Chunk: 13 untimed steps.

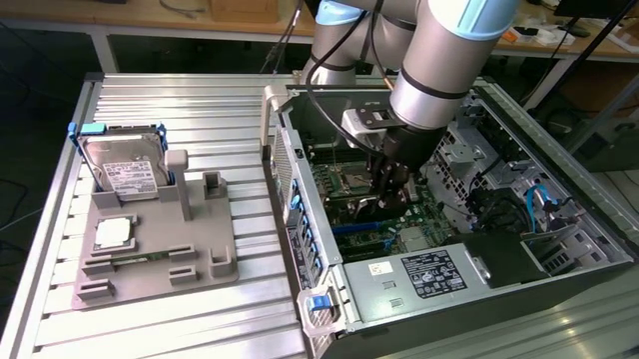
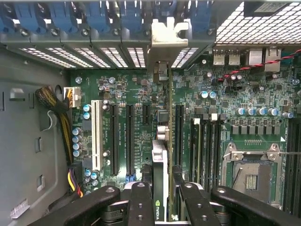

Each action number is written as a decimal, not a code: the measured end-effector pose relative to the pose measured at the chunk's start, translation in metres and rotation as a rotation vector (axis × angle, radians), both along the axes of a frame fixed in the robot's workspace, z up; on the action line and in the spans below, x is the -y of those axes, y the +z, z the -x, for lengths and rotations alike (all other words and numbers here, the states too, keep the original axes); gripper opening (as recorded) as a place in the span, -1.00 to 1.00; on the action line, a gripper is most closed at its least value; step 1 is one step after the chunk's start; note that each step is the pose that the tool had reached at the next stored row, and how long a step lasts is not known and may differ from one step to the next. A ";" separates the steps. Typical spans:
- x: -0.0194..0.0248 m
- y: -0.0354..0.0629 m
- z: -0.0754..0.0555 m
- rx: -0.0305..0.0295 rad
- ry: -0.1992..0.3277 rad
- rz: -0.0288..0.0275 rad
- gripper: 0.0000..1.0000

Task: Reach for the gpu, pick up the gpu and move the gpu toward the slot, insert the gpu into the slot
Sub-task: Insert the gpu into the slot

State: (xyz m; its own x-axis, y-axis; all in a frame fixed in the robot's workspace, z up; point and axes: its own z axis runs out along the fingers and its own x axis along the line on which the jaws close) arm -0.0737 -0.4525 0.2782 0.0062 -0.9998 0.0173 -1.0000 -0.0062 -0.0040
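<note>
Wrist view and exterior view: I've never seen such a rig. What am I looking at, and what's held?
The machine is one robot arm with a gripper at its tip. The exterior view comes from a camera off the arm: an open computer case stands on a metal table. The wrist view looks past the gripper's black fingers onto the green motherboard. Beside the case, a grey holder carries a hard drive and a processor chip. The gripper is shut on the gpu, seen edge-on in the wrist view, over the board and close to the blue slot.
</note>
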 end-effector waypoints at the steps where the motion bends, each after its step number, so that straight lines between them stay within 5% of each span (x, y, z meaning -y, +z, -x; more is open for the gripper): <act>1: 0.0000 0.0000 0.001 0.0000 0.000 0.0000 -0.47; 13: -0.0002 -0.0011 0.006 0.0000 0.000 -0.0021 -0.47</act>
